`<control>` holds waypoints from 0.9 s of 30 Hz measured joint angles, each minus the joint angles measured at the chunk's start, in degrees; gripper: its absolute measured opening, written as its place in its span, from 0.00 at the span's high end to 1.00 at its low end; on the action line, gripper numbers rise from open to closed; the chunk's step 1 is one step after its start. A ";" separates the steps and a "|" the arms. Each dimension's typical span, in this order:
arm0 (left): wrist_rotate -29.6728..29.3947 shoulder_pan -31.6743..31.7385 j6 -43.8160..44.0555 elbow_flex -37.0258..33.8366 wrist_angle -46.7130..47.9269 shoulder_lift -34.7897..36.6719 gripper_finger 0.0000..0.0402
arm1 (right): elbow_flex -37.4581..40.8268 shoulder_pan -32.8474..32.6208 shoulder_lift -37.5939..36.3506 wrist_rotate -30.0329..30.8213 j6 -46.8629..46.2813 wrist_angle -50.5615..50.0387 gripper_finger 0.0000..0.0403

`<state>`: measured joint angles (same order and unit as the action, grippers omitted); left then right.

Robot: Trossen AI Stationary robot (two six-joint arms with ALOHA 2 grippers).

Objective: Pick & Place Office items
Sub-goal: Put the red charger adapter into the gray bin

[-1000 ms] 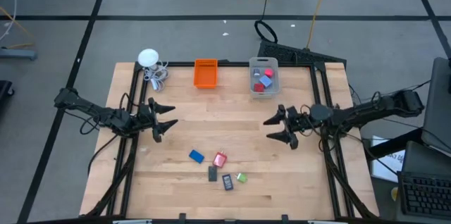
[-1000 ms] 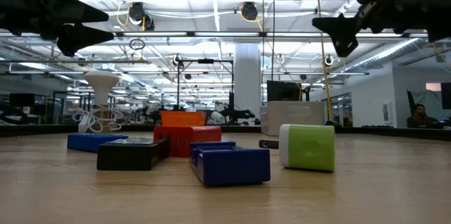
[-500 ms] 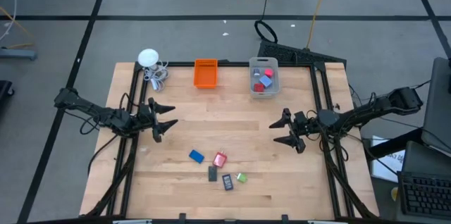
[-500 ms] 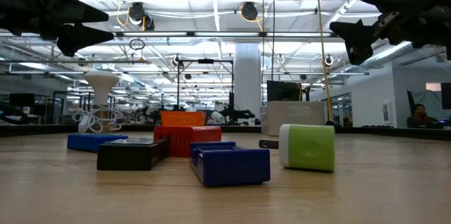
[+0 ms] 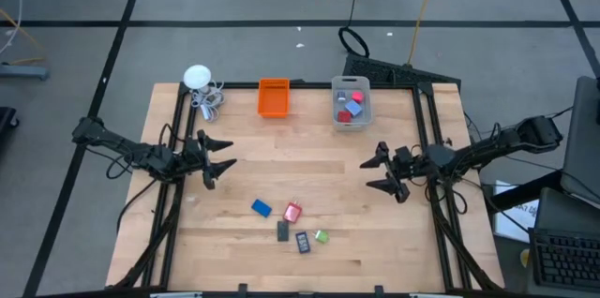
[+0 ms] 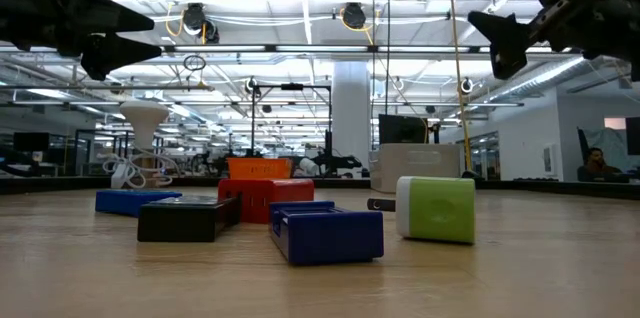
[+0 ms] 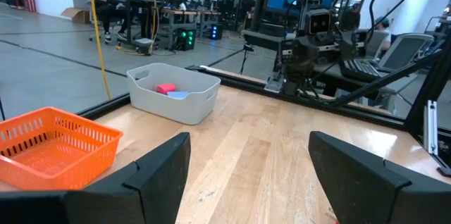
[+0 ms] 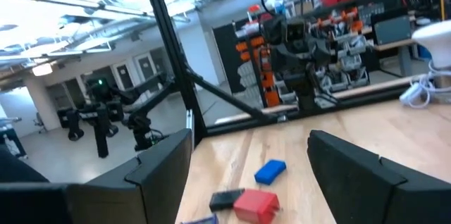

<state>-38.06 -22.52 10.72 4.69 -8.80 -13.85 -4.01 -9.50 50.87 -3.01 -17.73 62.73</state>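
Note:
Several small office items lie flat on the table near its front middle: a blue block (image 5: 261,208), a red-pink block (image 5: 292,211), a dark grey piece (image 5: 283,231), a dark blue piece (image 5: 303,242) and a green bit (image 5: 322,236). In the low view the green bit (image 6: 436,208) and dark blue piece (image 6: 326,233) stand nearest. More red, pink and blue pieces lie in the clear grey bin (image 5: 350,103). My left gripper (image 5: 223,159) is open and empty above the table's left side. My right gripper (image 5: 373,172) is open and empty above the right side.
An orange bin (image 5: 273,97) stands at the far edge beside the grey bin. A white round gadget with coiled cable (image 5: 200,85) sits at the far left corner. Bare wood lies between the two grippers. People show far off in the room behind.
My right gripper has drawn back toward the table's right edge and a little toward the near edge, staying open and empty. My left gripper and the items have kept still.

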 joint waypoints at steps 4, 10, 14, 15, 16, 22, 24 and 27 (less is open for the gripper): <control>0.00 0.01 0.00 0.00 0.00 0.00 0.27 | 0.04 0.00 0.02 -0.02 0.75 2.14 0.32; 0.02 0.00 0.00 0.00 0.00 0.00 0.27 | 0.07 0.00 0.02 -0.02 0.87 2.44 0.32; 0.01 0.00 0.00 0.00 0.00 0.00 0.27 | 0.11 0.00 0.03 -0.03 -1.15 5.25 0.32; 0.01 0.00 0.00 0.00 0.00 0.00 0.27 | 0.11 0.00 0.00 -0.04 -3.28 6.10 0.32; 0.02 0.00 0.00 0.00 0.00 0.00 0.27 | 0.11 0.00 0.00 -0.04 -5.86 6.43 0.32; 0.01 0.02 0.00 0.00 0.00 0.00 0.27 | 0.11 0.11 0.04 0.38 -10.07 5.58 0.33; 0.00 0.00 0.00 0.00 0.00 0.00 0.27 | 0.13 0.11 0.04 2.52 -8.91 5.71 0.32; 0.00 0.00 0.00 0.00 0.00 0.00 0.27 | 0.13 0.15 0.04 4.73 -8.67 5.56 0.32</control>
<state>-38.06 -22.52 10.72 4.69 -8.80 -13.85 -3.88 -9.34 50.92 1.73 -26.41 68.29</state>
